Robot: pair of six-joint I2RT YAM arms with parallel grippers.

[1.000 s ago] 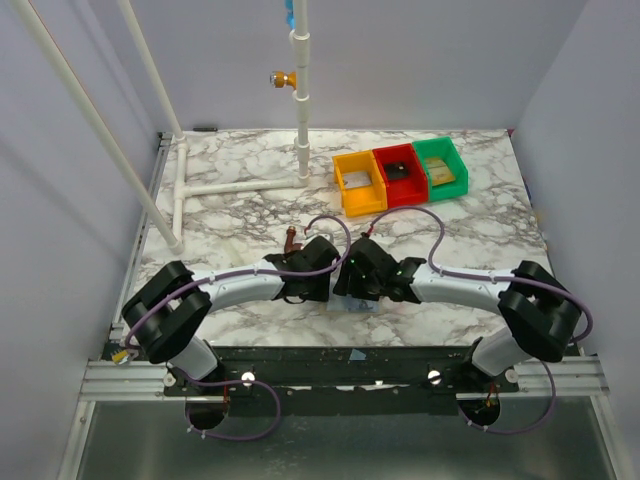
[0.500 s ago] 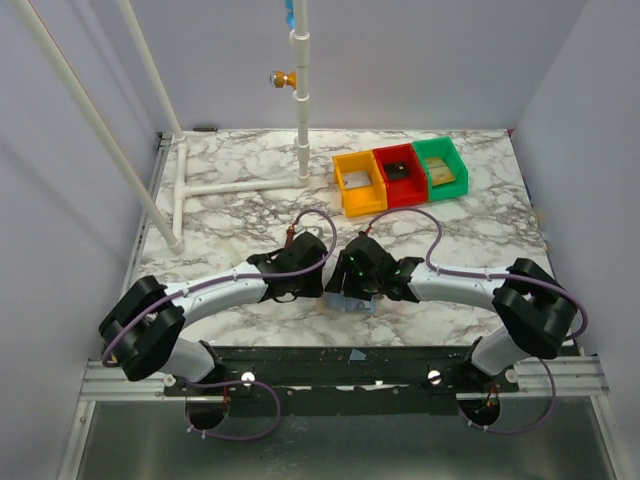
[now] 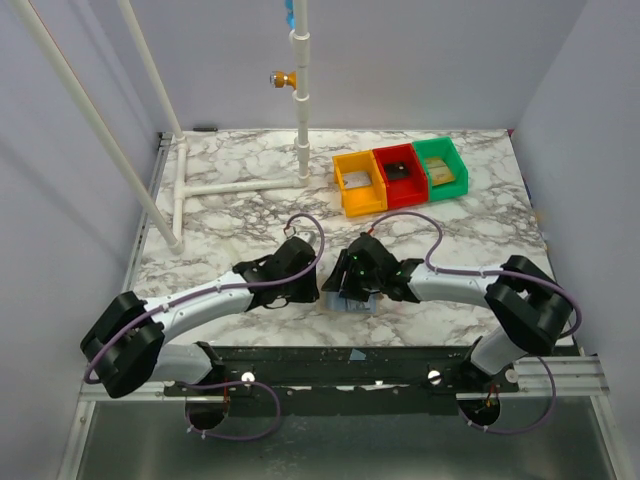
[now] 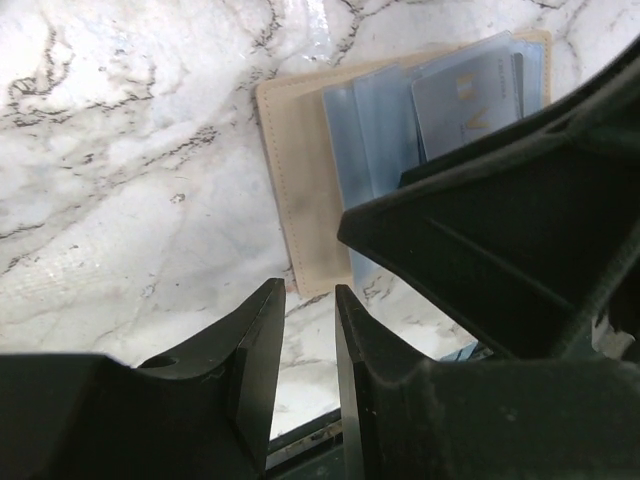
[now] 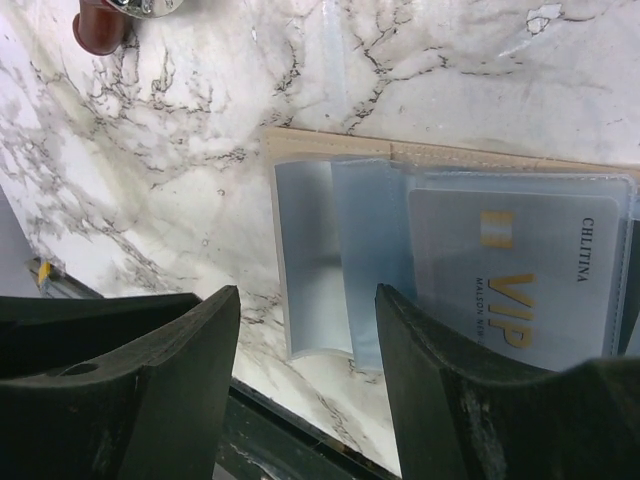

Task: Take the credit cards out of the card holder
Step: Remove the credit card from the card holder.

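The card holder (image 5: 330, 150) lies open on the marble table (image 3: 230, 230), a beige flat with clear blue sleeves (image 5: 310, 260). A grey VIP card (image 5: 510, 280) sits in one sleeve. The holder also shows in the left wrist view (image 4: 300, 170) and, mostly hidden under the right gripper, in the top view (image 3: 352, 303). My right gripper (image 5: 308, 325) is open and empty, its jaws straddling the sleeves' near end just above them. My left gripper (image 4: 310, 305) is beside the holder's corner, jaws only narrowly apart, holding nothing. In the top view the two grippers (image 3: 300, 272) (image 3: 350, 282) are close together.
Yellow (image 3: 358, 182), red (image 3: 398, 175) and green (image 3: 441, 166) bins stand at the back right, each with something in it. A white pipe frame (image 3: 240, 187) and post (image 3: 301, 100) stand at the back left. The table's front edge lies just in front of the holder.
The left arm has swung its elbow out to the left and stretched lower. Both grippers have shifted slightly left over the holder. Nothing was taken hold of.
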